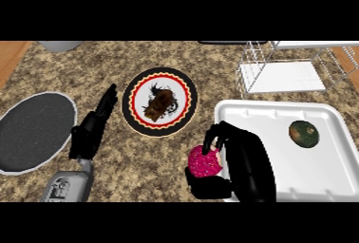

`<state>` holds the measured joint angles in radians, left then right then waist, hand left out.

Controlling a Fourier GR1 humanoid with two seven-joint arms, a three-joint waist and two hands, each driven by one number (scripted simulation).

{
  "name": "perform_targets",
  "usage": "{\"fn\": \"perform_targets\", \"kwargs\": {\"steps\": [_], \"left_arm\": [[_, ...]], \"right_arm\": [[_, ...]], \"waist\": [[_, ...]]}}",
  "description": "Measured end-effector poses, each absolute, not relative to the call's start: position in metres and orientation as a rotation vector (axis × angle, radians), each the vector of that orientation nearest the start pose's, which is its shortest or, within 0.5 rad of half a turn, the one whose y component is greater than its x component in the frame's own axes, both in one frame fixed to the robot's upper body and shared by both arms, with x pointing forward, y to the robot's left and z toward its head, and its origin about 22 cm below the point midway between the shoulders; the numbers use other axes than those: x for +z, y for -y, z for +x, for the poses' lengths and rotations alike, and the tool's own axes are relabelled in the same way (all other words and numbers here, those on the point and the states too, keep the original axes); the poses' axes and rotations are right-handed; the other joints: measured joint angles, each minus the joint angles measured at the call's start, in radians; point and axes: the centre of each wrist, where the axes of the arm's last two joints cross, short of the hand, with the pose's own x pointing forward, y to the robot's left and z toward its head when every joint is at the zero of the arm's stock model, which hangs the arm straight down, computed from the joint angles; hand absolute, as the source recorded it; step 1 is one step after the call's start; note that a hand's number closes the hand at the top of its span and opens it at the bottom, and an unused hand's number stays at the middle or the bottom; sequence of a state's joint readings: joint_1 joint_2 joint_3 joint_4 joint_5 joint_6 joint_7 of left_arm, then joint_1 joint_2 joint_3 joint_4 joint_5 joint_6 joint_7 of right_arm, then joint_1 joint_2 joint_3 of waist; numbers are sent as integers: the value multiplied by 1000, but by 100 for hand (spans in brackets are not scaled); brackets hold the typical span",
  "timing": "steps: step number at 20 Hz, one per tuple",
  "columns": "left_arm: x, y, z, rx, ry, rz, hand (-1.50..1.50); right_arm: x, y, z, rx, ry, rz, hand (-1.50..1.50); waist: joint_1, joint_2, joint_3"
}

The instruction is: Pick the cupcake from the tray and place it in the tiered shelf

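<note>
The right hand [242, 159] is curled around the pink cupcake [203, 163], fingers over its top. The cupcake sits at the left edge of the white tray [280, 108], toward the near corner and partly over the worktop [105, 57]. A round green-brown item [304, 133] lies on the tray. The wire tiered shelf [280, 78] stands at the worktop's far right corner. The left hand [91, 130] rests with its fingers straight, between a patterned plate [129, 102] and a dark grey plate [35, 130].

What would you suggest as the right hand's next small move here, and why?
Probably lift the cupcake and carry it toward the tiered shelf: the right hand has its fingers curled round it at the left edge of the tray, and the shelf stands beyond the far side of the tray.
</note>
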<state>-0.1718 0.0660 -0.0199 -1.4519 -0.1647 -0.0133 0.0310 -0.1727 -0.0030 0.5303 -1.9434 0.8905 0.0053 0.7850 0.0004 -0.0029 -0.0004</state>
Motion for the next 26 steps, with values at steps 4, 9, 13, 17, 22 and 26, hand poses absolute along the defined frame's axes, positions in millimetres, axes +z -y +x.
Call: {"fn": "perform_targets", "kwargs": {"steps": [4, 9, 13, 17, 22, 26], "left_arm": [[18, -224, 285, -260, 1578, 114, 0], [17, -220, 283, -259, 1572, 115, 0], [17, -222, 283, -255, 1568, 110, 0], [16, -224, 281, -259, 1571, 114, 0], [15, -225, 286, -260, 1572, 117, 0], [17, -224, 287, -253, 1577, 111, 0]], "right_arm": [[159, 97, 200, 555, 1546, -676, 150], [201, 107, 194, 467, 1616, -822, 150], [227, 114, 200, 397, 1669, -917, 150], [249, 123, 207, 322, 1705, -1008, 150], [280, 139, 225, 276, 1712, -1097, 150], [298, 148, 245, 244, 1692, -1142, 150]], "waist": [[-1, 0, 0], [-3, -1, -1], [-1, 0, -1], [-1, 0, 0], [-2, 1, -1], [1, 1, 0]]}}
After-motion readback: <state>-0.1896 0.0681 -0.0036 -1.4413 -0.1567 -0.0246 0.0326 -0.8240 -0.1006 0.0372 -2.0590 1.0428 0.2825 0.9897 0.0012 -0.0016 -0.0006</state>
